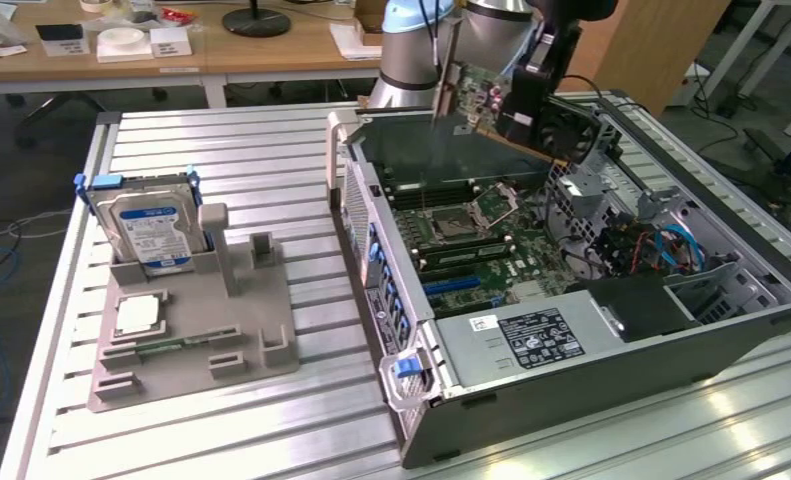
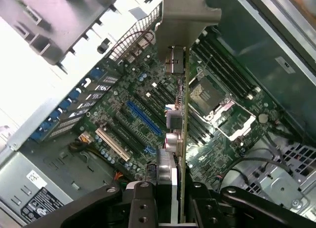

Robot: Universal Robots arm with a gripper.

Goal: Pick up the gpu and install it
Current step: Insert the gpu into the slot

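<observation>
While the hand (image 2: pixel 173 204) is clamped on the gpu (image 2: pixel 177 124), the card hangs free. Below the hand lies the motherboard (image 2: pixel 123 107).

Silver-grey tubular arm (image 1: pixel 402 75), pale blue joint cap (image 1: pixel 415 15), black end effector (image 2: pixel 174 191), round screws in its fingers (image 2: pixel 140 203)

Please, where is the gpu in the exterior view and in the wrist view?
Exterior view: the gpu hangs above the open case's far end, near the picture's top middle.
Wrist view: the gpu is seen edge-on, held in the gripper, over the motherboard.
Shared landmark: the motherboard's blue slot.
</observation>
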